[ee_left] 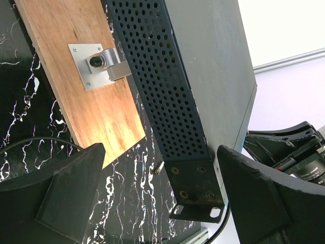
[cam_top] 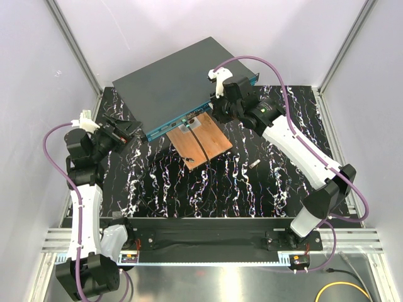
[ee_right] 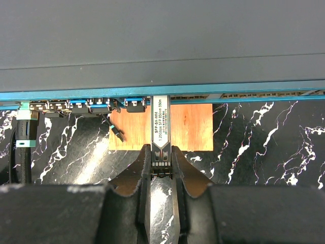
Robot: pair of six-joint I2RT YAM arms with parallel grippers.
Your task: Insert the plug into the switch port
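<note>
Right fingers [ee_right: 144, 173] are clenched on the plug [ee_right: 160, 127], gripping its rear end, one finger on each side. The plug is a slim metal module with a printed label running along its length.

Plug long axis is square to the switch [cam_top: 176, 82] front face and in line with the fingers. Its nose points straight at the port row [ee_right: 91, 105], and its rear sits between the fingers.

The nose reaches the teal front face [ee_right: 244, 94], just right of a blue-tabbed port. Can't tell how deep it sits, because the top edge of the switch hides the tip.

The plug body hangs over the copper-brown board [ee_right: 190, 127], which lies on the table [cam_top: 252, 189] beneath the raised switch.

In the top view the switch is held up off the table, tilted and skewed. Its front face runs diagonally from lower left to upper right, and the right arm meets it near mid-face.

A black cable with a teal connector [ee_right: 25, 133] is plugged in further left along the row.

Left fingers [ee_left: 56, 198] are released and spread wide at the left end of the switch. The perforated side panel [ee_left: 162, 96] and the mounting ear [ee_left: 195, 195] show between them, with no contact visible.

A metal bracket [ee_left: 101, 63] is fixed on the board. A small metal piece [cam_top: 254, 163] lies loose on the table, well apart from the switch.
</note>
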